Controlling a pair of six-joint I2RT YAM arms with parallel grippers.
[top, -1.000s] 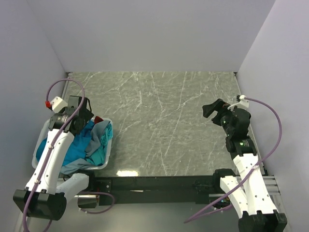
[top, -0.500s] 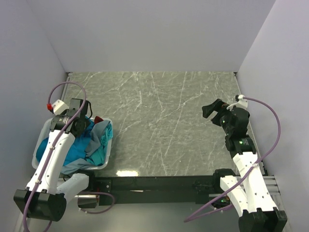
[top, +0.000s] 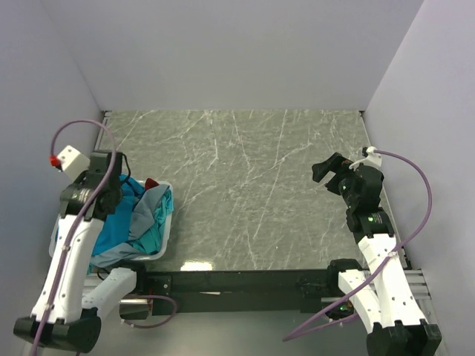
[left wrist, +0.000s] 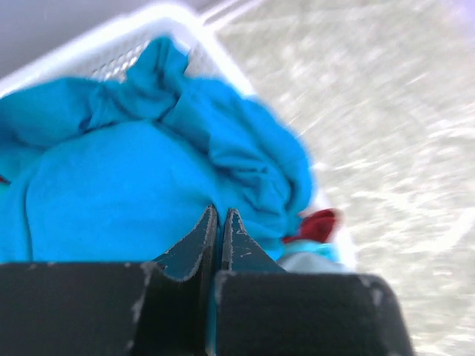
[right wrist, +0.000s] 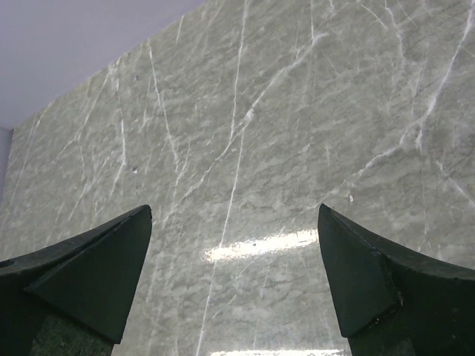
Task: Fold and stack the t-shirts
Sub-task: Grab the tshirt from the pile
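Observation:
The t-shirts lie crumpled in a white lattice basket [top: 166, 188] at the table's left edge. A bright teal-blue t-shirt [top: 119, 222] is on top, with a grey-blue one [top: 154, 204] and a teal one [top: 152, 239] beside it. My left gripper [top: 116, 197] is over the basket, and its jaws are pressed together. In the left wrist view the gripper [left wrist: 220, 215] is shut on a fold of the bright blue t-shirt [left wrist: 126, 170], and a thin strip of blue shows between the fingers. My right gripper [top: 323, 169] hovers open over bare marble at the right, with nothing between its fingers [right wrist: 111, 252].
A red cloth [top: 152, 182] pokes out at the basket's far side, also seen as a red patch [left wrist: 319, 224] past the blue shirt. The basket rim [left wrist: 171, 15] curves behind the pile. Grey walls close in the marble table [top: 245, 178] on three sides.
My left gripper has shut on the bright blue t-shirt, and the left wrist has shifted left and risen. The right arm has not moved.

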